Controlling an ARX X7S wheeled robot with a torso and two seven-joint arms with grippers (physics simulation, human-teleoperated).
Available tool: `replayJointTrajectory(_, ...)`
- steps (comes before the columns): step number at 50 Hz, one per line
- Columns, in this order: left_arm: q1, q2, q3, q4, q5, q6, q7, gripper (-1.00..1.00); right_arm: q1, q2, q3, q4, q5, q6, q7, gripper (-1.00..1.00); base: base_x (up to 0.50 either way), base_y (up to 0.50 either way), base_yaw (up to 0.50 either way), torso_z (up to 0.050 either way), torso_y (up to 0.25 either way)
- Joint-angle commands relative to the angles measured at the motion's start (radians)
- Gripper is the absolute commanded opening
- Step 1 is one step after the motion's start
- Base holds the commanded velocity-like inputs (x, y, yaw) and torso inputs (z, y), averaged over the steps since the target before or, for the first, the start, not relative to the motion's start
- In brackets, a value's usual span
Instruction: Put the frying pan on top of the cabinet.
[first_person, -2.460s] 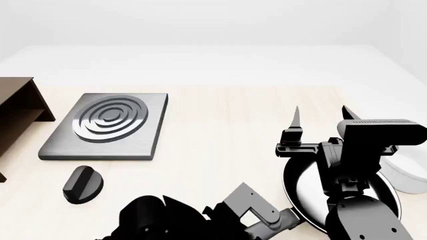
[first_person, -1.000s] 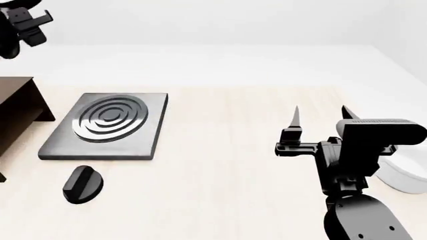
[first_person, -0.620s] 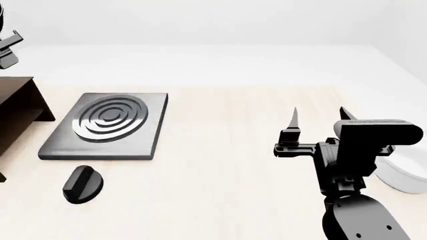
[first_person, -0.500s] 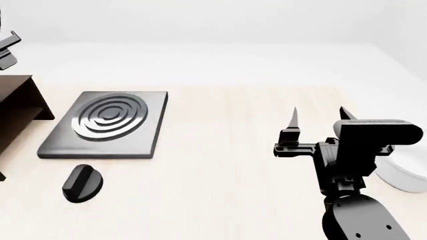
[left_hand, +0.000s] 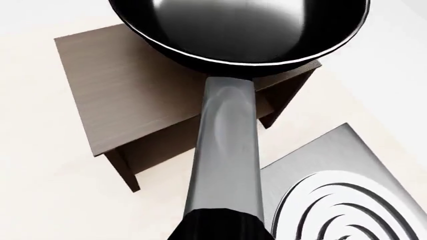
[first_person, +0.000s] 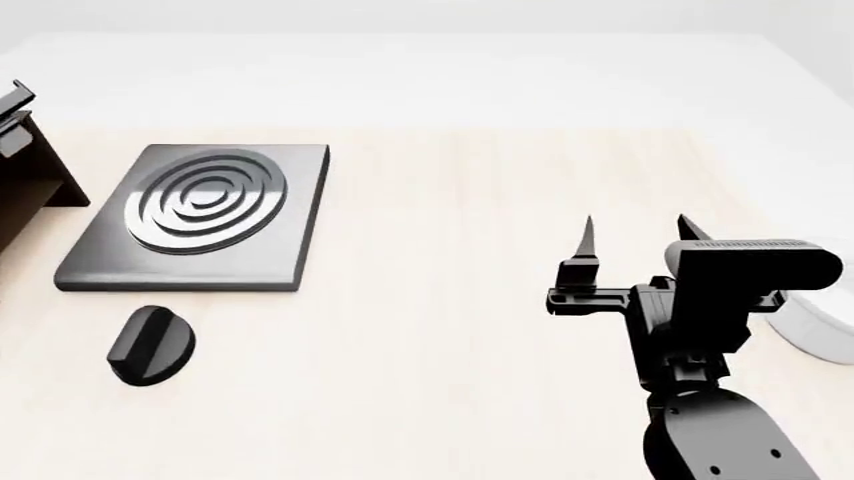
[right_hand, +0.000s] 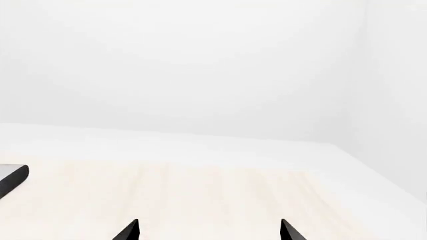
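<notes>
In the left wrist view the black frying pan (left_hand: 240, 30) hangs over the far part of the dark brown cabinet (left_hand: 127, 100). Its long grey handle (left_hand: 227, 150) runs back into my left gripper (left_hand: 220, 227), which is shut on it. I cannot tell whether the pan touches the cabinet top. In the head view only a bit of the left gripper (first_person: 11, 110) and an edge of the cabinet (first_person: 27, 190) show at the far left; the pan is out of view there. My right gripper (first_person: 634, 235) is open and empty above the table, its fingertips (right_hand: 130, 231) wide apart.
A square grey hotplate (first_person: 194, 215) with concentric rings lies right of the cabinet, also in the left wrist view (left_hand: 347, 200). A black knob (first_person: 150, 345) lies in front of it. A white bowl (first_person: 821, 325) sits at the right edge behind the right arm.
The pan left the table's front right; the left arm carried it up and left, out of the head view. The head view has tilted, shifting the scene. The right arm stayed.
</notes>
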Motion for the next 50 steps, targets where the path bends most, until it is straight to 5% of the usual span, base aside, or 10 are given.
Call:
replayJointTrajectory(1, -0.025, -0.012, 0.017, 0.001, 0.024, 0.041, -0.031, -1.00, 0.001, 0.002, -0.002, 0.003, 0.003, -0.002, 0.004, 1.00, 0.00, 0.00, 0.00, 0.000, 0.000)
replayJointTrajectory(11, -0.012, -0.009, 0.019, 0.000, 0.028, 0.031, -0.023, -1.00, 0.001, 0.005, -0.004, 0.004, 0.006, -0.004, 0.007, 1.00, 0.00, 0.00, 0.00, 0.000, 0.000)
replayJointTrajectory(27, 0.004, -0.013, 0.005, 0.001, 0.021, 0.043, -0.035, -1.00, -0.001, 0.009, -0.011, 0.006, 0.008, -0.009, 0.012, 1.00, 0.00, 0.00, 0.00, 0.000, -0.242)
replayJointTrajectory(28, 0.004, -0.017, 0.005, 0.001, 0.024, 0.040, -0.042, 1.00, -0.001, 0.009, -0.011, 0.007, 0.007, -0.009, 0.013, 1.00, 0.00, 0.00, 0.00, 0.000, 0.000)
replayJointTrajectory(38, -0.005, -0.017, 0.005, 0.001, 0.029, 0.043, -0.023, 1.00, -0.001, 0.011, -0.015, 0.009, 0.008, -0.013, 0.016, 1.00, 0.00, 0.00, 0.00, 0.000, 0.000)
replayJointTrajectory(50, -0.023, -0.010, 0.018, 0.000, 0.031, 0.068, -0.005, 1.00, 0.002, 0.013, -0.018, 0.012, 0.013, -0.013, 0.018, 1.00, 0.00, 0.00, 0.00, 0.000, 0.250)
